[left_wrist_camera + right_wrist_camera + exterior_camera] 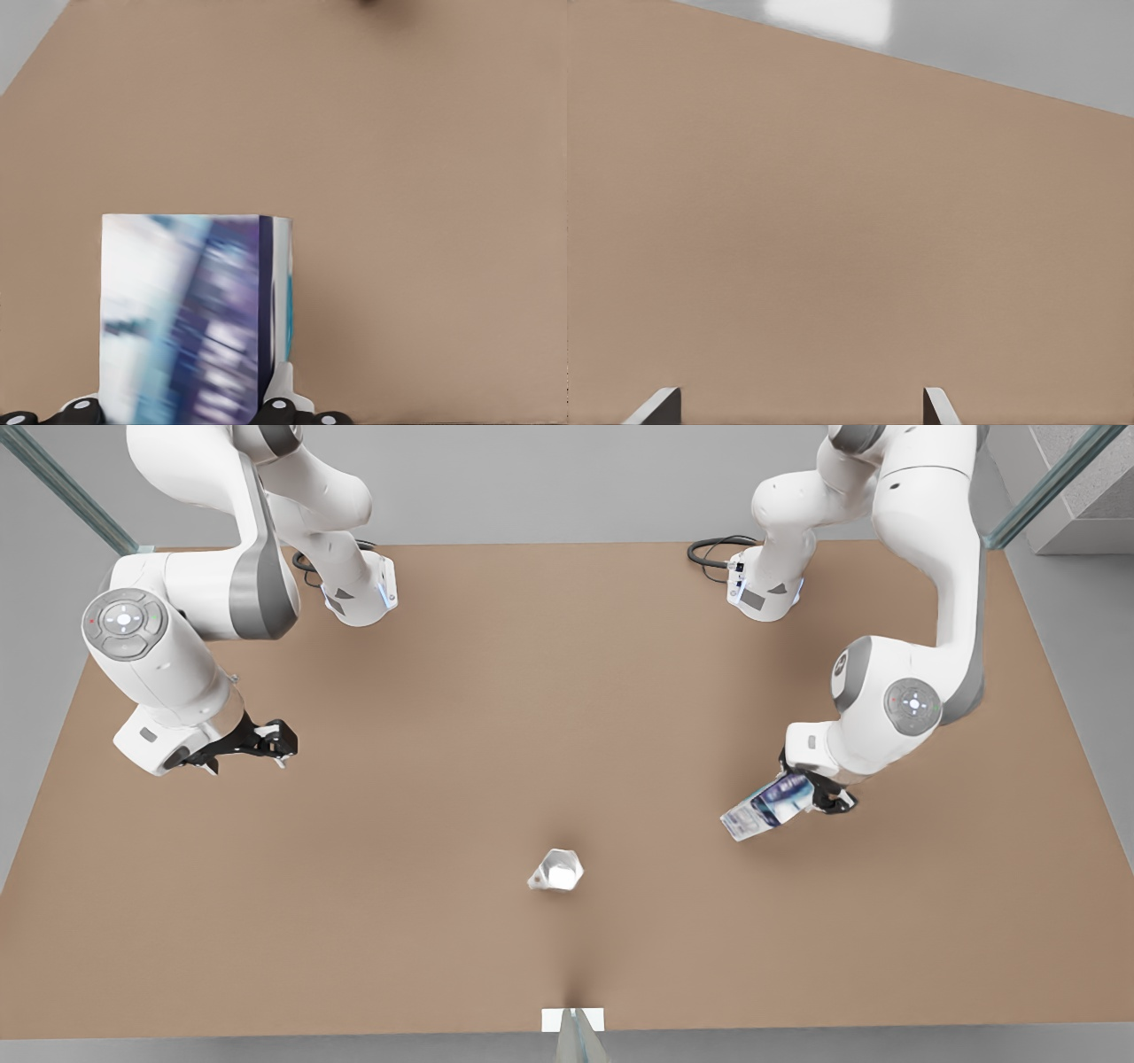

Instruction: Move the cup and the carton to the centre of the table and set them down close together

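Left gripper (819,797) at front view's right, fingers clamped on carton (766,804), carton tilted above table (567,691). Right gripper (282,746) at front view's left, fingers spread, holding nothing. Cup (558,869) upright on table, near centre, apart from carton.

centre: cup (557,870) only obstacle | table (567,691) around it: open

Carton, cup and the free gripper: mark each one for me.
carton (764,806), front view, on its printed side face, held by the left gripper (819,797).
cup (560,868), front view, inside its open rim, standing on the table (567,691).
right gripper (275,741), front view, between its open fingertips.
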